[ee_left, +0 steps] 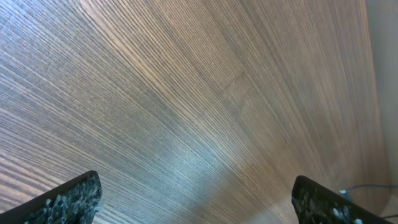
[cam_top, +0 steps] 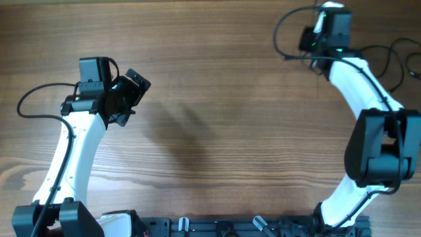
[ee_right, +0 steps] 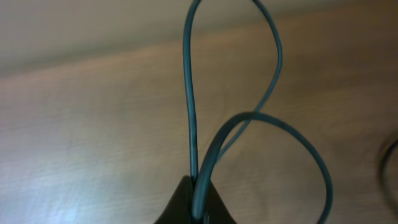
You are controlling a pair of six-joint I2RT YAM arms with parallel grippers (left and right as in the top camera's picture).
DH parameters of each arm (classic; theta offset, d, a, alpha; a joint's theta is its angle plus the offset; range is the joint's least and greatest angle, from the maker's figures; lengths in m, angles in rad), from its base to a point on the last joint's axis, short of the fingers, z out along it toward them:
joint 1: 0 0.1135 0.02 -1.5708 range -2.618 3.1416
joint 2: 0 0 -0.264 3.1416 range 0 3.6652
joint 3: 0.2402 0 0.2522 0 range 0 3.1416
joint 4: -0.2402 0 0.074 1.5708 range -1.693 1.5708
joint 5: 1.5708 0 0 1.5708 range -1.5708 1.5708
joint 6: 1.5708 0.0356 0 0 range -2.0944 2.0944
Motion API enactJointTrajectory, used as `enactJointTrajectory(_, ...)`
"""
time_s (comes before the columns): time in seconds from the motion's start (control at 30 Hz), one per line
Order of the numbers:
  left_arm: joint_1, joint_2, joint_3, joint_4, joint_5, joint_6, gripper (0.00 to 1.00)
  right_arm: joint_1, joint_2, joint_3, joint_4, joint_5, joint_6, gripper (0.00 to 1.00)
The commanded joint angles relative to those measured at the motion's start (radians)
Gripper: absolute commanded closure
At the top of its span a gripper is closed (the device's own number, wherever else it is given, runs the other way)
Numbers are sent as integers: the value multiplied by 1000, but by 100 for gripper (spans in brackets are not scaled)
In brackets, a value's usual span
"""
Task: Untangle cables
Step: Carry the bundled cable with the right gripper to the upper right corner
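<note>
The right gripper [ee_right: 198, 210] is clamped fully shut on a thin black cord [ee_right: 189, 93]. Two strands rise side by side out of the closed jaws: one runs almost straight up, the other bows out to the right in a round loop, and the two cross higher up. Pinching both strands together seems meant to lift a bight of the cord off the wood, so that its crossings hang open and can be read; that is a judgement, not something seen. From overhead this arm stands at the far right corner of the table [cam_top: 217, 138], and its own cable shows as a thin loop standing out beside the wrist, toward the table's middle. More of the cables [cam_top: 395, 60] lie on the wood just to the outer side of the arm, near the table's edge; whether they are knotted to the held cord cannot be told. The left gripper [cam_top: 129, 99] is spread wide and holds nothing, its fingertips [ee_left: 68, 202] sitting at the bottom corners of the wrist view with only bare wood grain between them. It hangs over the left half of the table, well apart from the cables, probably kept open and ready to take a second hold, which would need it to cross toward the right arm.
</note>
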Motion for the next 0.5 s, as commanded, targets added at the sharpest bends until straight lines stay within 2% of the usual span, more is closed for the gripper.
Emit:
enactJointTrajectory(0.0, 5, -18, 10, 1, -10, -8, 0, -72, 99, 14, 126, -73, -13, 96)
enactJointTrajectory(0.2, 5, -18, 10, 1, -10, -8, 0, -114, 239, 25, 285, -96, -12, 96)
enactJointTrajectory(0.37, 5, -18, 10, 1, -10, -8, 0, -113, 344, 78, 298, -96, 47, 96)
enactJointTrajectory(0.47, 5, -18, 10, 1, -10, -8, 0, -114, 344, 79, 313, -80, 101, 95)
